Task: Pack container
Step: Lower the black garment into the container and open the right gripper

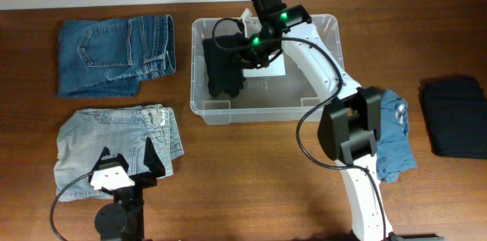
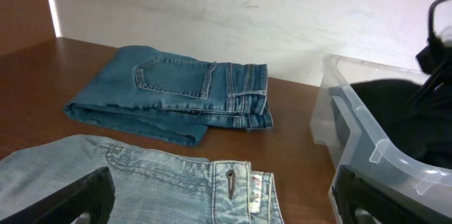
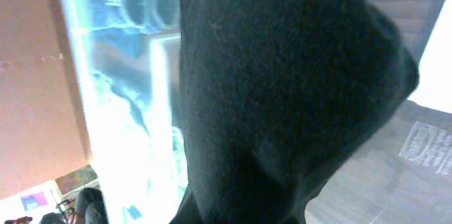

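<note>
Black garment [image 3: 282, 75] hangs clenched in the right gripper [image 1: 255, 49], inside the container [image 1: 327, 24] at twelve o'clock. Left gripper [image 1: 127, 153] gapes empty above light jeans [image 1: 76, 138] at eight. Packing looks barely begun; dark-blue jeans [image 1: 114, 43] at ten remain outside.

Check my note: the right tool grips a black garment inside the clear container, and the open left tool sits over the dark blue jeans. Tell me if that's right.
One thing is wrong: the open left tool sits over the light-wash jeans, not the dark blue jeans, as the overhead view shows. The right tool does grip the black garment inside the clear container.
</note>
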Controlling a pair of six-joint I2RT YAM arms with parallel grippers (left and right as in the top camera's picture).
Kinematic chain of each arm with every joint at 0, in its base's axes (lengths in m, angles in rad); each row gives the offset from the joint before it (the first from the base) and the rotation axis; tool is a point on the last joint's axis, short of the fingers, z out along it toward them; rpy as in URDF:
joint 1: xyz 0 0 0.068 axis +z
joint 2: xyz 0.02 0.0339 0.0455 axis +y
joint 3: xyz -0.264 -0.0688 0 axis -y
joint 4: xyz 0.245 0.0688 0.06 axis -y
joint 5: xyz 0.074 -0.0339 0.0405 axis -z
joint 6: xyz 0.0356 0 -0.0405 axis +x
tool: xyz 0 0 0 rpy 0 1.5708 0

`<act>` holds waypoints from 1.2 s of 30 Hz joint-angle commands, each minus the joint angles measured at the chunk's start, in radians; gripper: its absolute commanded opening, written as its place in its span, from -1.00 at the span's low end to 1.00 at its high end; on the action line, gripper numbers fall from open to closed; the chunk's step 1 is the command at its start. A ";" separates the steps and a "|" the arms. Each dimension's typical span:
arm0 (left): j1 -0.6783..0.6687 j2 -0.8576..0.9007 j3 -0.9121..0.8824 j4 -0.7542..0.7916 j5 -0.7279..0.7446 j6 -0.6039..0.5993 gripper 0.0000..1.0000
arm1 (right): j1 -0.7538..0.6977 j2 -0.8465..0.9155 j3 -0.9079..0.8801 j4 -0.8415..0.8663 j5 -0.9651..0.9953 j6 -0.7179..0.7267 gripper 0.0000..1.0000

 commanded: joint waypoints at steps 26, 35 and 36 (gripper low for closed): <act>0.006 -0.006 -0.002 -0.005 -0.006 0.009 0.99 | 0.005 0.016 0.072 -0.175 0.671 -0.183 0.89; 0.006 -0.006 -0.002 -0.005 -0.006 0.009 0.98 | 0.003 0.018 0.038 -0.153 0.678 -0.183 -0.39; 0.006 -0.006 -0.002 -0.005 -0.006 0.009 0.98 | 0.003 0.018 0.033 -0.153 0.689 -0.183 -0.49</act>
